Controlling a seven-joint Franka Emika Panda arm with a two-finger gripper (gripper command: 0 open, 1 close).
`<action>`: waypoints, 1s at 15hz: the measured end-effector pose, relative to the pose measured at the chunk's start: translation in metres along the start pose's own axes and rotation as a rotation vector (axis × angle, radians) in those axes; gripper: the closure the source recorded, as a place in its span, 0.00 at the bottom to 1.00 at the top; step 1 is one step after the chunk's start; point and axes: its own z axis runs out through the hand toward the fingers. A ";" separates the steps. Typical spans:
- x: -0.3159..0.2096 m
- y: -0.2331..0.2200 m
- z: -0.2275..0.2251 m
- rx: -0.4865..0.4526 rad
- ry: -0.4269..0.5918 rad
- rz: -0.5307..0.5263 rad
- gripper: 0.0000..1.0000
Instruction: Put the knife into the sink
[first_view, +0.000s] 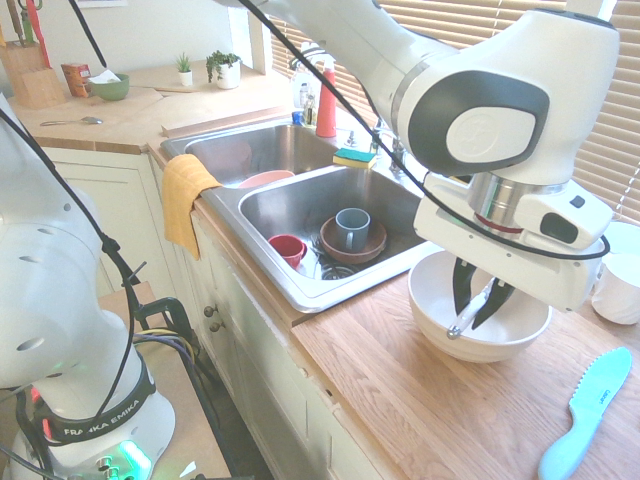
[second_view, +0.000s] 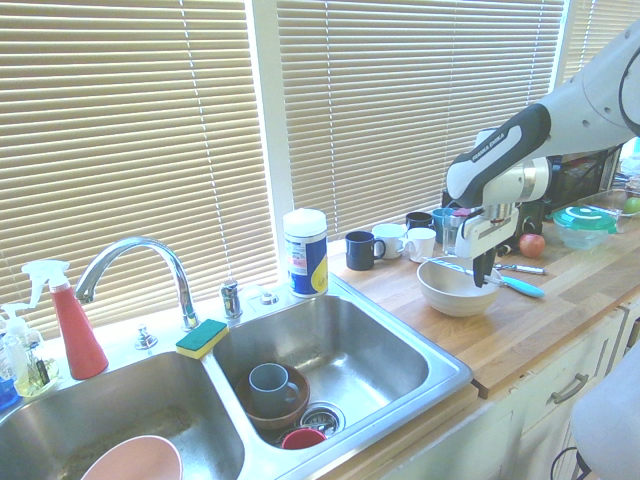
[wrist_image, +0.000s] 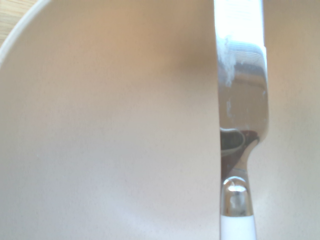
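The white jointed robot arm (first_view: 480, 120) fills the upper right of the first exterior view. The pale wooden countertop (first_view: 400, 420) runs across the lower right, with the double-basin stainless steel sink (first_view: 325, 297) set into it around the centre. Right of the sink is the round white bowl (first_view: 505, 345). The light-blue knife (first_view: 592, 408) lies at the lower right.

The black two-finger claw (first_view: 468, 318) is down at the bowl, with the slim silver table knife (wrist_image: 244, 95) at it, right of centre in the frame; whether it stands apart or is clamped on the knife I cannot tell. The knife is at the bowl, outside the sink.

The knife should handle as stiff, fairly light and not fragile, but its smooth, shiny surface could slip or swivel. The best hold is probably across the handle near its joint with the blade, close to the balance point; a grip far out on the handle might let the blade dip. It will likely need lifting clear of the bowl's rim.
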 end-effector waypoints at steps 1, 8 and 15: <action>-0.001 0.001 0.000 0.000 0.000 0.000 1.00; -0.019 -0.017 -0.042 0.031 0.047 0.033 1.00; -0.104 -0.173 -0.085 0.112 0.096 0.166 1.00</action>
